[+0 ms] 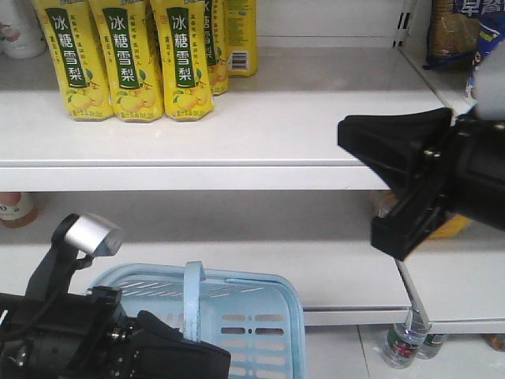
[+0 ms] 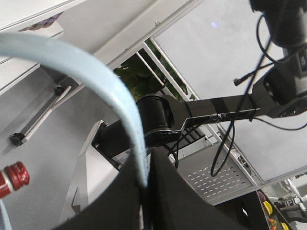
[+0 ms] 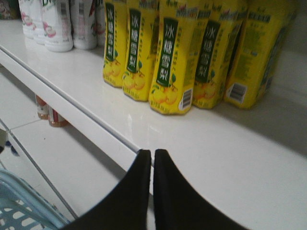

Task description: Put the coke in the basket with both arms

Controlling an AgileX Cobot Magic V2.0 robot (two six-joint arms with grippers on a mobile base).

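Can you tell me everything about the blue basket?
The basket is light blue and looks like plastic, with rows of slots in its sides and a smooth rim. It sits upright and low in front of the white shelves. A matching blue strap handle arches up over its middle. The left claw is shut on that handle, which curves away above it in the left wrist view. A red bottle cap shows below the handle there. The basket's bottom is out of view.

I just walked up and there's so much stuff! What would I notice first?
Probably the bright yellow drink bottles lined up on the top shelf. Next, the light blue basket down low, its handle pinched by the left gripper, and the empty right gripper shut near the shelf.
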